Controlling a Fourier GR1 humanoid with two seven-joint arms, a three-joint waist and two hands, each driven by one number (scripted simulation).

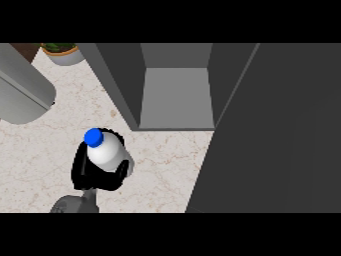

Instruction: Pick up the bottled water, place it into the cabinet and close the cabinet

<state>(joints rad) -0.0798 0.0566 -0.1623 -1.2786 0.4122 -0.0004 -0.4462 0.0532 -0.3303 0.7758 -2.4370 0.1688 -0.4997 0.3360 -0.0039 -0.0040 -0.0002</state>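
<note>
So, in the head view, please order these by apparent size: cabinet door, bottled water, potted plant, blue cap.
1. cabinet door
2. bottled water
3. potted plant, though the view's edge cuts it off, so its rank against the bottle is unsure
4. blue cap

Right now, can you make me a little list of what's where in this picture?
bottle: white, blue cap, held by the robot hand
robot hand: black, curled round the bottle, lower left
cabinet: open, beyond the bottle
door: swung open, on the right
counter: pale marble
plant: in a pot, far left corner
progress: bottle not yet in the cabinet
</note>
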